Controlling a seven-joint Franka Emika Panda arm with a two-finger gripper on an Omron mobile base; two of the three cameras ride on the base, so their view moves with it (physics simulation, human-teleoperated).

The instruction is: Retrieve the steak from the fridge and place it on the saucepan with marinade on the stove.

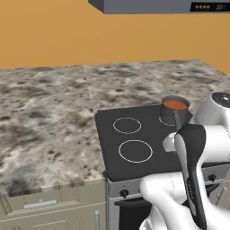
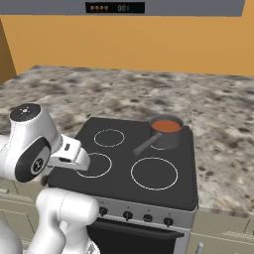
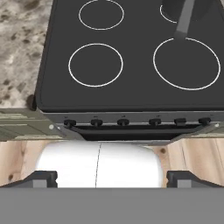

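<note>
- Tabletop (image 1: 49,112): speckled stone runs on both sides of the stove; you see nothing lying on it at the left.
- Stove (image 2: 124,168): black cooktop with four white rings and a row of knobs along its grey front.
- End effector (image 3: 112,178): in the hand view its two dark tips stand wide apart with nothing between them, so you carry no load.
- Saucepan (image 2: 166,131): sits on the far right ring, handle pointing toward the stove front, with reddish-brown marinade (image 2: 166,126) inside.
- Steak: you have none in sight here; judge it to be in the fridge, so the fetch is not yet done.
- Handling, as a judgement: expect a soft, limp, slick slab. Pinch it across the short width near the middle, and lower it gently to avoid splashing.
</note>
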